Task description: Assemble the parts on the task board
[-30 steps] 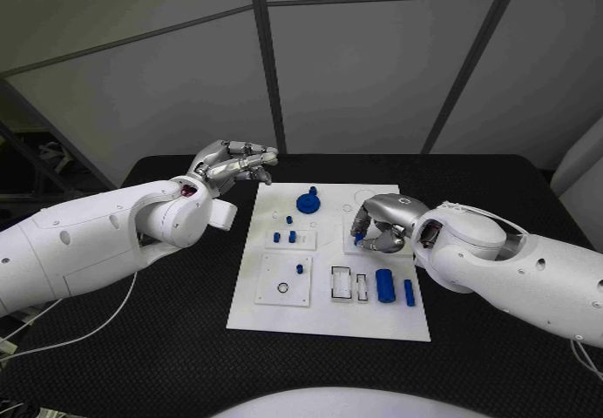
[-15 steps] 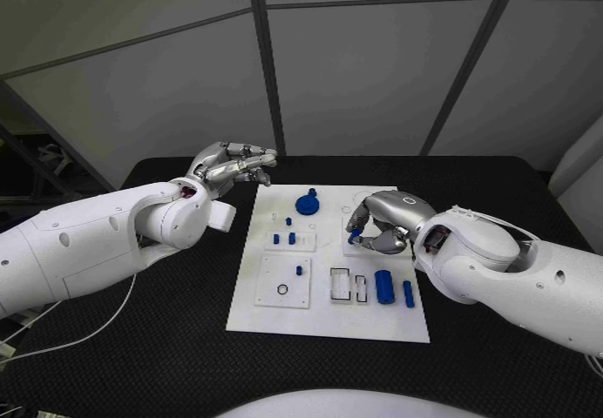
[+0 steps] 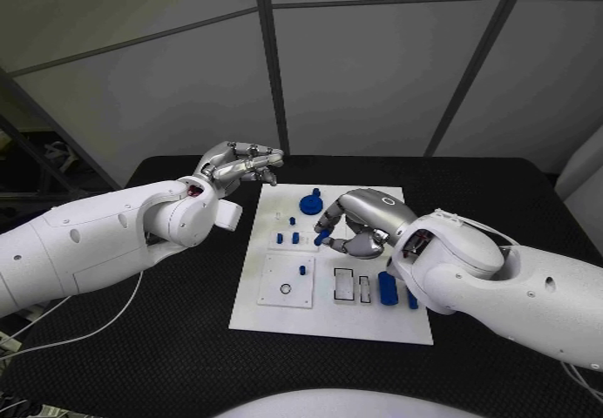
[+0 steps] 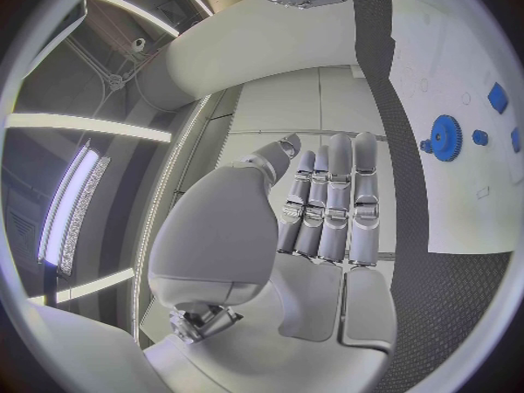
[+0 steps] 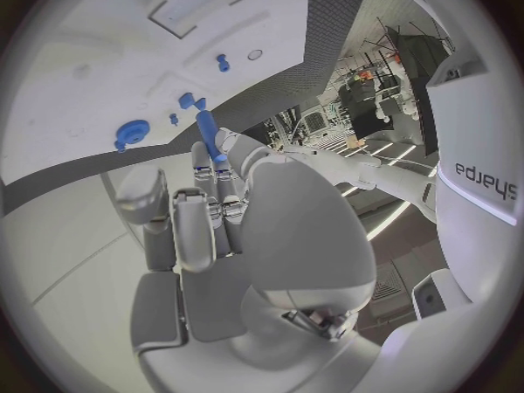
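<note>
The white task board (image 3: 329, 309) lies in the middle of the black table. My right hand (image 3: 361, 226) hovers over the board's middle, pinching a thin blue peg (image 3: 324, 235) that points down toward the board; in the right wrist view the peg (image 5: 208, 135) sticks out between the fingertips. A blue gear (image 3: 310, 204) stands near the board's far edge, with small blue pegs (image 3: 287, 235) just in front of it. Two blue cylinders (image 3: 387, 287) lie at the board's right side. My left hand (image 3: 239, 163) is raised beyond the board's far left corner, fingers side by side and holding nothing.
A raised white plate with a small black ring (image 3: 285, 289) sits on the board's near left. Two rectangular slots (image 3: 343, 284) lie beside the cylinders. Black table (image 3: 164, 348) surrounds the board. My right forearm (image 3: 503, 279) reaches over the board's right edge.
My right hand has moved left across the board with the blue peg, from the right part toward the small pegs. The left hand has stayed where it was.
</note>
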`<action>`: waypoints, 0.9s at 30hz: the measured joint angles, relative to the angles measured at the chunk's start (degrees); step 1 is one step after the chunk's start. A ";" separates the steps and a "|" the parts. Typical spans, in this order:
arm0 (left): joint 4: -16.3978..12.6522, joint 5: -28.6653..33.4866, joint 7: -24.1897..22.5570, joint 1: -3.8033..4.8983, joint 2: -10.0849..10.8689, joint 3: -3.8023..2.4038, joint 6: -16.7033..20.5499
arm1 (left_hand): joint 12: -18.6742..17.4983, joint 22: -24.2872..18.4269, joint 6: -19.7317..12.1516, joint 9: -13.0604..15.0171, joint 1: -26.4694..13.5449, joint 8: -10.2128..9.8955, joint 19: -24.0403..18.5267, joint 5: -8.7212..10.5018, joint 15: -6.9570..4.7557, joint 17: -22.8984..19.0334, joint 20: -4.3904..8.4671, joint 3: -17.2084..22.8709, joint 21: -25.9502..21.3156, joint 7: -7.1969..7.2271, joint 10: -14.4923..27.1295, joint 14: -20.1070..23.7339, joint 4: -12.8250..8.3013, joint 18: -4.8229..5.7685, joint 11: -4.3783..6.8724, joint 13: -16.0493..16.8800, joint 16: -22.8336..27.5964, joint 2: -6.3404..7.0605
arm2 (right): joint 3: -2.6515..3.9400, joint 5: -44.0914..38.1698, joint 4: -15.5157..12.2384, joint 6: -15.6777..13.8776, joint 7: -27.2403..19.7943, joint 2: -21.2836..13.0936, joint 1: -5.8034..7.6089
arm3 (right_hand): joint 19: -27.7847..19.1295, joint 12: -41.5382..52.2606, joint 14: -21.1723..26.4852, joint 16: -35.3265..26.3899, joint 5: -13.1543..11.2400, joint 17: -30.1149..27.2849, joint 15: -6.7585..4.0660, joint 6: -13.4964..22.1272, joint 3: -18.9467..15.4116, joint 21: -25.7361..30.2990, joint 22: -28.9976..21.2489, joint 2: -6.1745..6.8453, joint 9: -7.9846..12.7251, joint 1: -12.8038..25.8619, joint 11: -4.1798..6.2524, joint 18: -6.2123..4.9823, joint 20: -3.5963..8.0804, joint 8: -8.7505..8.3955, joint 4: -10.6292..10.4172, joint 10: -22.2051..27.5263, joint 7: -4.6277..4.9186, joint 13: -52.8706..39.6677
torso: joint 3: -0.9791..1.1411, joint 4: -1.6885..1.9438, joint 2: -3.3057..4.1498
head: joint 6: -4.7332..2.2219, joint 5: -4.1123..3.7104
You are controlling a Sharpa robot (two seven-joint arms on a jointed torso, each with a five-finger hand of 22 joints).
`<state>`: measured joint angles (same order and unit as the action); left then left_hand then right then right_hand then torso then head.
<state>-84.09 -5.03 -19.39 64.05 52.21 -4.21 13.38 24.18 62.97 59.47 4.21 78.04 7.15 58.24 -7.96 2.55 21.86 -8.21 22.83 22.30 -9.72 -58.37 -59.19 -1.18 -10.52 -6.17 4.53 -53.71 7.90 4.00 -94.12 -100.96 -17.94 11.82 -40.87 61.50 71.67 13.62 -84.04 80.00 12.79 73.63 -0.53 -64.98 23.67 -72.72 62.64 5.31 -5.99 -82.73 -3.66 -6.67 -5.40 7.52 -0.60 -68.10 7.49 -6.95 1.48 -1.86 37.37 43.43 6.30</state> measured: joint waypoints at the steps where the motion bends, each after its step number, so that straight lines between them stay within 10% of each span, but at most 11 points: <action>1: 0.01 0.00 0.00 0.00 -0.11 0.00 -0.01 | 0.00 0.00 0.00 0.00 0.00 0.00 0.00 0.00 0.00 0.00 0.00 0.00 0.00 0.00 0.00 0.00 0.00 0.00 0.00 0.00 0.00 0.00 | -0.06 0.24 0.35 -0.05 -0.18 0.81 -0.01 | 0.00 0.00 0.00 0.00 0.00 0.00 0.00 0.00 0.08 0.00 0.00 0.00 0.01 0.00 0.00 0.00 0.00 -0.06 0.09 0.00 0.00 -0.02 | 0.00 0.03 0.01 | 0.03 0.07; 7: 0.12 0.00 0.05 0.00 -0.62 0.00 -0.05 | 0.00 0.00 0.00 0.00 0.19 0.00 0.00 0.00 0.00 0.00 0.00 0.00 0.00 0.00 0.02 0.00 0.00 0.00 -0.02 0.00 0.00 -0.19 | -0.89 1.36 2.20 -0.09 -1.28 4.98 -0.77 | 0.00 -0.02 0.00 0.00 0.00 -0.01 0.00 0.01 0.14 0.00 -0.06 -0.06 0.03 -0.06 0.00 0.00 0.00 -0.22 0.14 0.00 0.01 -0.04 | 0.01 0.14 0.13 | 0.14 0.60; 19: 0.37 0.00 0.18 0.00 -1.41 0.00 -0.20 | 0.00 0.01 0.00 0.00 0.23 0.00 0.00 0.00 0.00 0.01 0.00 0.00 0.00 0.00 0.21 0.00 0.00 0.00 -0.21 0.00 0.00 -0.23 | -4.67 2.76 4.96 1.11 -3.03 8.67 -1.44 | 0.00 -0.34 0.00 0.00 0.22 -0.07 0.00 0.04 0.13 0.00 -0.19 -0.06 -0.02 -0.07 0.00 0.00 0.00 -0.23 0.14 0.00 0.02 -0.03 | 0.03 0.13 0.15 | 0.80 1.36; 27: 0.53 0.00 0.24 0.01 -1.63 0.00 -0.32 | 0.00 -0.07 0.00 0.00 0.23 0.00 0.00 0.00 0.00 -0.06 0.00 0.00 0.00 0.00 0.21 0.00 0.00 -0.01 -0.21 0.00 0.00 -0.23 | -5.44 3.08 6.33 2.41 -3.60 9.67 -1.73 | 0.00 -0.43 0.00 0.00 0.22 -0.07 0.00 0.20 0.12 0.01 -0.18 -0.18 -0.02 -0.19 -0.01 0.00 0.00 -0.17 0.14 0.01 0.05 -0.03 | 0.07 0.10 0.10 | 1.17 1.73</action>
<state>-83.55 -5.02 -19.15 64.06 50.58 -4.21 13.06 24.18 62.90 59.47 4.21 78.27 7.15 58.23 -7.96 2.55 21.80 -8.21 22.83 22.31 -9.72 -58.16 -59.19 -1.18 -10.53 -6.38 4.53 -53.71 7.67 -1.44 -91.04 -94.62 -15.53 8.22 -31.20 59.78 71.66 13.19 -84.04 80.00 13.01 73.56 -0.53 -64.78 23.80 -72.71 62.46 5.13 -6.01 -82.92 -3.67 -6.67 -5.41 7.35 -0.46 -68.09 7.53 -6.98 1.55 -1.76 37.47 44.60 8.03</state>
